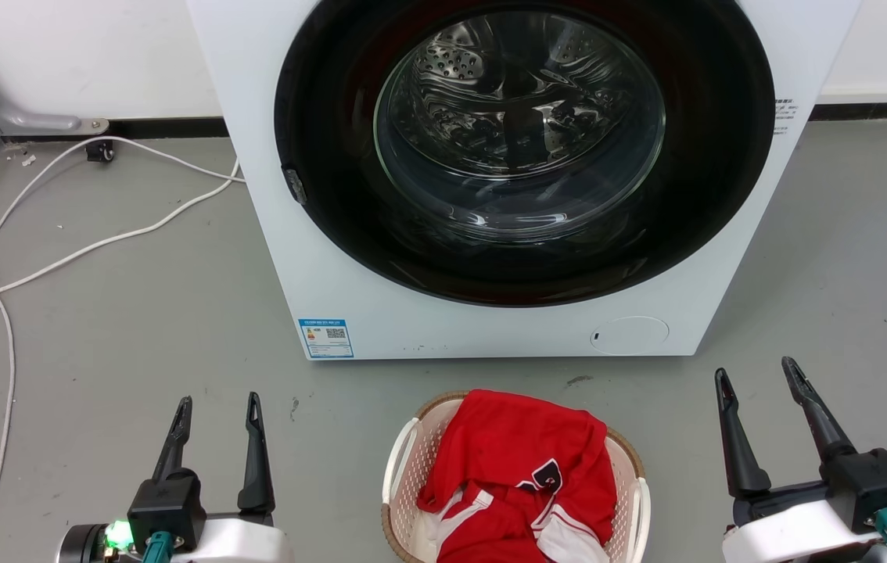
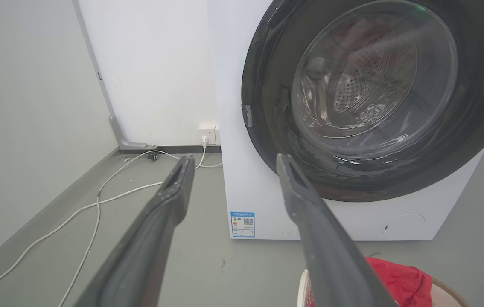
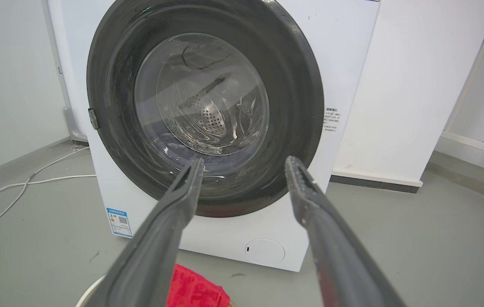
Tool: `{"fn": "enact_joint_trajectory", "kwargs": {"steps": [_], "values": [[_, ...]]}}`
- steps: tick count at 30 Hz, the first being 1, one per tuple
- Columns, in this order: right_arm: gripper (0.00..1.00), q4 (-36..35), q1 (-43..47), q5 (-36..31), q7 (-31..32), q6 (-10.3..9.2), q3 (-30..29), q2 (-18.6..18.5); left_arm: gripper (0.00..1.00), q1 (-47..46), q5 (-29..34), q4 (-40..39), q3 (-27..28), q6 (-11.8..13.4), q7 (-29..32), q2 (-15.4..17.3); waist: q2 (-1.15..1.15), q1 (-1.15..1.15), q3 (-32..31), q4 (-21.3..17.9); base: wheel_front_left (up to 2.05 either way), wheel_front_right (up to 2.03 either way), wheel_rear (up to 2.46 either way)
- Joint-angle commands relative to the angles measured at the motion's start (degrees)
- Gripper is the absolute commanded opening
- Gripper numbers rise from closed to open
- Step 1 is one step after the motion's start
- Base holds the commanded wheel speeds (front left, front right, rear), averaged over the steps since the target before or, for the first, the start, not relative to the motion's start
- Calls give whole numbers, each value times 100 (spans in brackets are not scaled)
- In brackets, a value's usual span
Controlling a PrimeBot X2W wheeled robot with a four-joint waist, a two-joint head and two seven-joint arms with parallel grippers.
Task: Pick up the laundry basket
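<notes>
Grey floor (image 1: 138,313) before the white front-loading washer (image 1: 490,332) holds the small cream perforated plastic laundry basket (image 1: 414,485), between the spread, empty left pincer (image 1: 219,400) and right pincer (image 1: 754,369), touching neither. Lift one side first and it would likely tip, spilling the red garment (image 1: 518,446). Mouth up, a white handle (image 1: 393,461) faces each pincer; with its near end cropped, I cannot tell its long axis.

floor (image 1: 115,313): grey | walls (image 2: 152,68): white | washer (image 1: 443,328): white, front-loading
</notes>
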Motion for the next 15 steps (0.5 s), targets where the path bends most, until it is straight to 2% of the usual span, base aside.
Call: {"fn": "enact_joint_trajectory", "kwargs": {"steps": [1,15], "values": [[100,19,40,35,-11,-2,-10,-25,100,50,-8,-3,7,-10,-16,-7,0,0,-1,2,0,0,0],[100,36,11,86,-11,-2,23,-25,100,68,-29,3,37,-44,-16,-16,0,0,41,-32,0,0,0]]}}
